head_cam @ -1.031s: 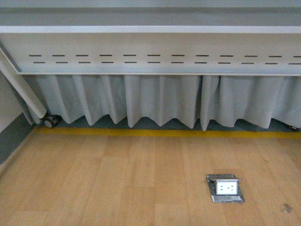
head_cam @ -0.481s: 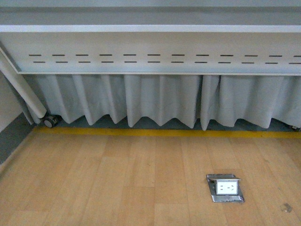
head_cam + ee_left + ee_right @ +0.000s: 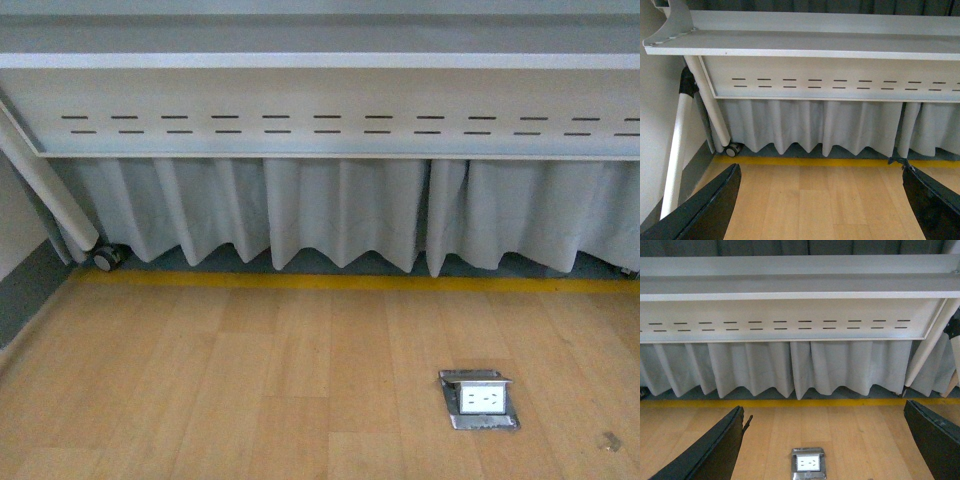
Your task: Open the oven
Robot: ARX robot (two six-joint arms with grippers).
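Note:
The oven is out of view in all three views. My left gripper (image 3: 822, 205) is open, its two black fingers (image 3: 700, 210) spread wide over bare wooden floor with nothing between them. The right gripper (image 3: 825, 445) is open too, and its black fingers (image 3: 707, 452) frame a metal floor socket (image 3: 808, 463) far below. Neither arm shows in the front view.
A grey folding table with a slotted panel (image 3: 320, 125) stands ahead, with pleated grey curtain (image 3: 330, 215) behind. A yellow strip (image 3: 340, 283) runs along the wooden floor. A castor wheel (image 3: 106, 259) sits at the left, and the open floor socket (image 3: 478, 400) at lower right.

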